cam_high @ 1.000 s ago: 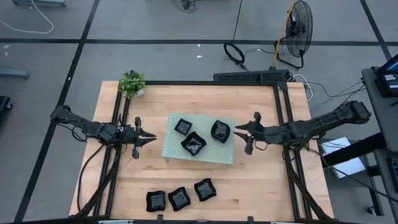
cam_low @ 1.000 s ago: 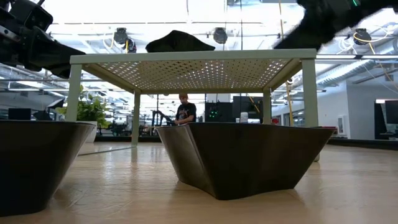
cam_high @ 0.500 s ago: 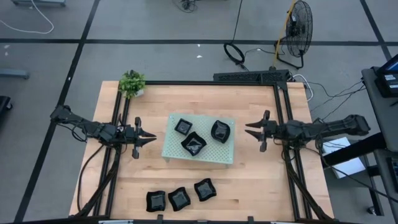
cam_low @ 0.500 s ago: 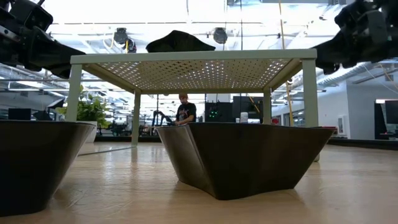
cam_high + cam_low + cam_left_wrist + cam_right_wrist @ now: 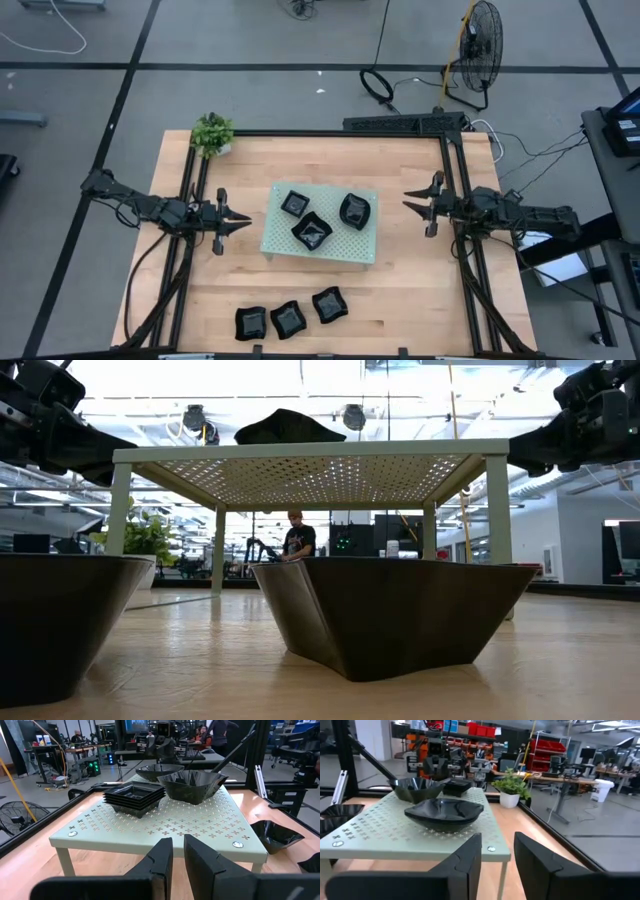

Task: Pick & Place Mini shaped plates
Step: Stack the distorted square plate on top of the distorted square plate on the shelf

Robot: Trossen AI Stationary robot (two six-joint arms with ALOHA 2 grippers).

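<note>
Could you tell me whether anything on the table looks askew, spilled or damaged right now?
Nothing stands out. Several plates sit on the green board, none tipped over or hanging off its edge, and three more lie in a row on the wood near the table's front edge. Nothing looks spilled or broken.

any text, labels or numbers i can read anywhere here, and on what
None can be read.
Plates and green board: no print or labels.
Both grippers, left and right: no markings that show.
Screens and red bins in the room behind: any text is too small and blurred to read.
</note>
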